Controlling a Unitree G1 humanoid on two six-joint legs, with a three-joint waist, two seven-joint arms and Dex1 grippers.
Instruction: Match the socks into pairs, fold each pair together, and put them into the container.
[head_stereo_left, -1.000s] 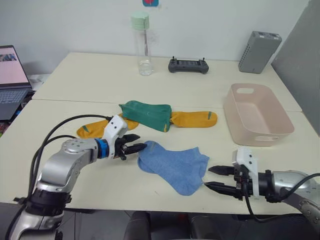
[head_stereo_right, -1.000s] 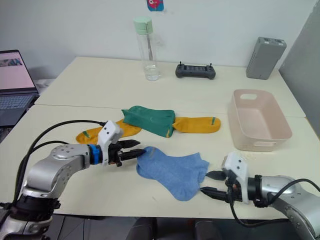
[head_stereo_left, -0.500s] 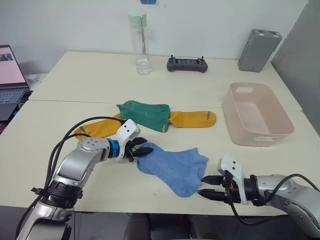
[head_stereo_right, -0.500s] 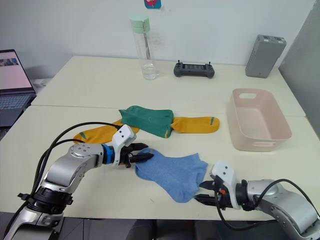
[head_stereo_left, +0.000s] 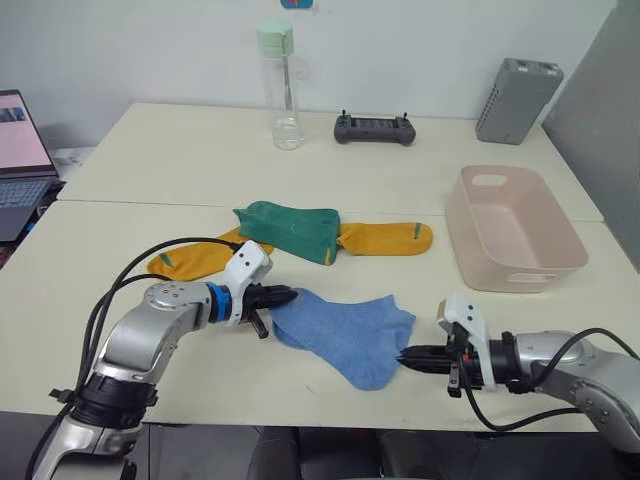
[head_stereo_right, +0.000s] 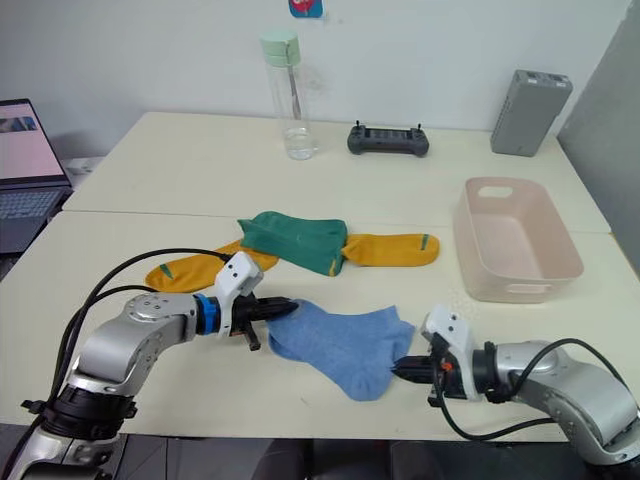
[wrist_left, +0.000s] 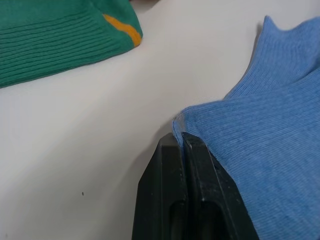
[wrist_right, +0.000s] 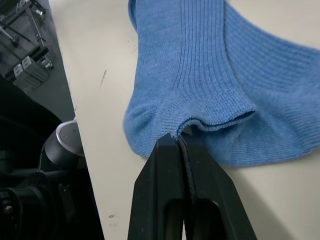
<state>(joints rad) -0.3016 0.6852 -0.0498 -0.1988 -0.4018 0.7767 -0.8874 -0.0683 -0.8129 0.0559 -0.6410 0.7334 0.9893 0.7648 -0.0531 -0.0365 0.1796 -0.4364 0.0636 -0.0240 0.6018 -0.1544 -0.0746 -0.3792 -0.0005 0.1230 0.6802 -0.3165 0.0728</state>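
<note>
Light blue socks (head_stereo_left: 345, 328) lie flat near the table's front edge, one layer over another. My left gripper (head_stereo_left: 288, 296) is shut on their left edge, and the left wrist view shows the blue fabric (wrist_left: 260, 150) pinched at the fingertips (wrist_left: 192, 150). My right gripper (head_stereo_left: 406, 354) is shut on the near right corner, with the cuff edge (wrist_right: 215, 117) caught between its tips. Behind them lies a dark green sock (head_stereo_left: 290, 228) over two mustard-yellow socks, one to the left (head_stereo_left: 195, 258) and one to the right (head_stereo_left: 390, 238). The pink container (head_stereo_left: 520, 272) stands to the right.
At the back of the table stand a clear water bottle (head_stereo_left: 283, 85), a black controller (head_stereo_left: 375, 128) and a grey ribbed box (head_stereo_left: 518, 100). A laptop (head_stereo_left: 20, 150) sits at the far left. Black cables (head_stereo_left: 150, 262) loop from my left arm.
Both grippers have gone from open to shut on the blue socks' edges. The right gripper has moved in to the near right corner; the left has closed at the left edge.
</note>
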